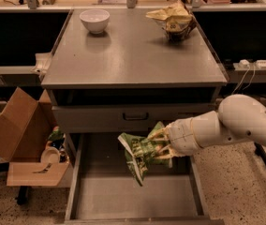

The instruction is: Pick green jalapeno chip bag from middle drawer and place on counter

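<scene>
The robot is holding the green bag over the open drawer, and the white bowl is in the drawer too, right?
Not quite. The bowl sits on the counter, back left, not in the drawer. The rest holds: the gripper grips the green bag above the open drawer, as the camera view shows.

**Bystanders in View**

A small white round ceramic bowl (94, 20) and a crumpled yellow-tan snack bag with a dark base (174, 21) are seen well apart, the bowl to the left. An open brown cardboard box (16, 130) is set at the left. A closed grey drawer front with a black handle (135, 116) is found just above the gripper (158, 146).
</scene>
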### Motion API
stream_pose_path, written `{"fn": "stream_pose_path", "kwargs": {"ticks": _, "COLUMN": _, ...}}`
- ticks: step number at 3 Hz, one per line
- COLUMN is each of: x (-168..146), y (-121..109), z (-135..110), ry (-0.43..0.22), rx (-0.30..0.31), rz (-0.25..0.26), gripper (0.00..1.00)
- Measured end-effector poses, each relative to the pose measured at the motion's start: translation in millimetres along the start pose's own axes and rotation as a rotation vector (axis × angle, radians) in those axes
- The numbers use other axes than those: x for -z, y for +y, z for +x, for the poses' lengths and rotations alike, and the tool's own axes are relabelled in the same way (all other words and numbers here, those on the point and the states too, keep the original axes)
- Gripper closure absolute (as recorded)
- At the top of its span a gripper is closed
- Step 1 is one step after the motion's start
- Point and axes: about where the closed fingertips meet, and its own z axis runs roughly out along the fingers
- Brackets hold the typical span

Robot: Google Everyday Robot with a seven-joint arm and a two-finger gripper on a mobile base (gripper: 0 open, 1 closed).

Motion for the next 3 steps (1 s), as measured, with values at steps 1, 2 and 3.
{"fn": "stream_pose_path", "kwargs": {"ticks": 1, "x": 13, "y": -29, "z": -4, "ry": -0.013, "rx": -0.017, "rz": 0.048, "gripper": 1.0}}
{"fn": "stream_pose_path", "kwargs": {"ticks": 2, "x": 46, "y": -102, "z": -27, "ry": -0.044, "rx": -0.011, "rz": 0.15, "gripper": 1.0}}
{"fn": "stream_pose_path", "kwargs": {"ticks": 3, "x": 80, "y": -170, "z": -50, "ry": -0.056, "rx": 0.029, "rz": 0.237, "gripper": 1.0}}
